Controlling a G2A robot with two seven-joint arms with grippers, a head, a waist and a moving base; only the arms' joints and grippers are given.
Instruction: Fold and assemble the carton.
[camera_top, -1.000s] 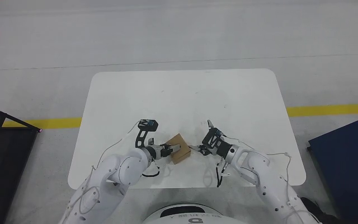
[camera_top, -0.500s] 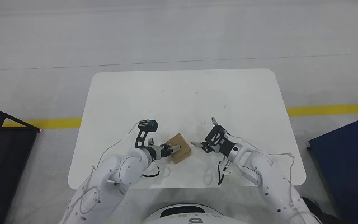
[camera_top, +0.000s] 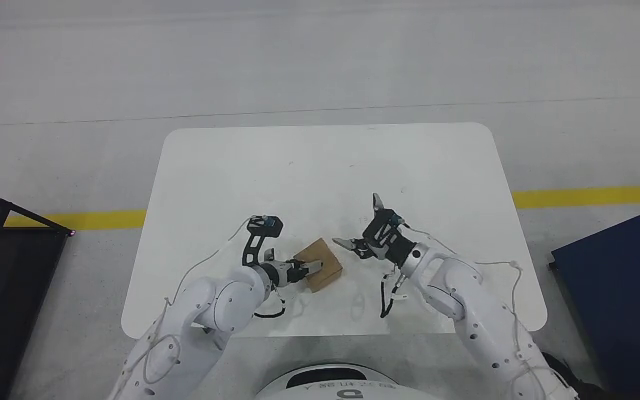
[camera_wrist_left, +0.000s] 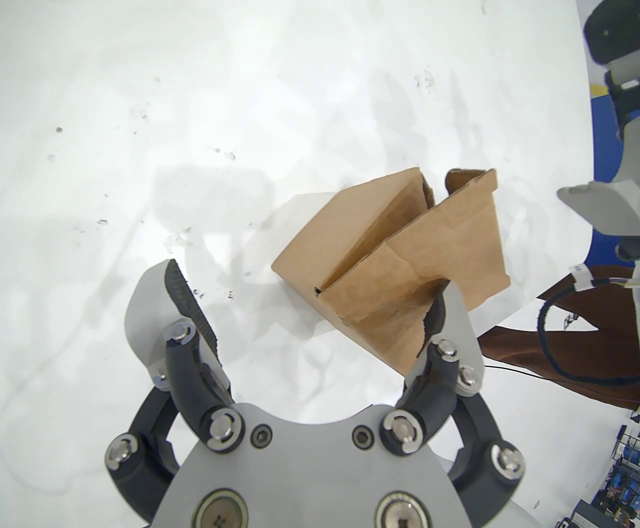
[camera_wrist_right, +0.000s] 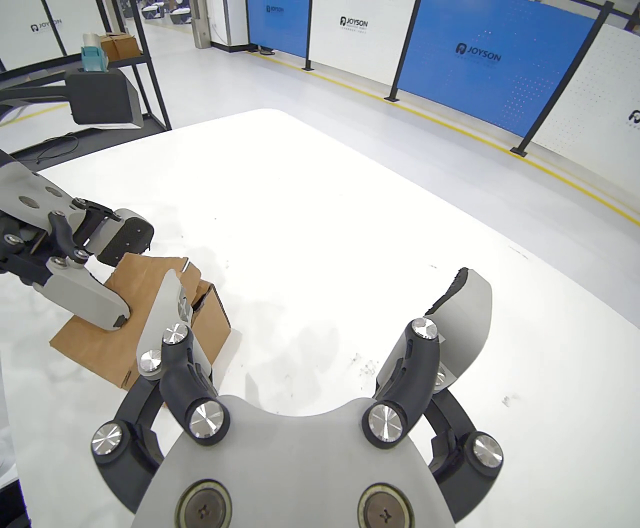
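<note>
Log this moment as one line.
carton: partly folded, on table | left end effector: open, one finger on carton flap | right end effector: open, beside carton, not touching

Brown meets white: a plain cardboard-brown carton (camera_top: 321, 265) against a white surface (camera_top: 420, 160) flecked with small dark scuffs. The left hand (camera_wrist_left: 310, 285) and the right hand (camera_wrist_right: 320, 277) wear the same colours: pale silver-grey fingers (camera_wrist_right: 465, 320), black ribbed pads (camera_wrist_left: 190, 300) and black links (camera_wrist_right: 405, 365). The floor (camera_top: 320, 60) is pale grey with a yellow stripe (camera_top: 575, 196). Blue panels (camera_wrist_right: 435, 85) stand on black posts (camera_wrist_right: 520, 151).
</note>
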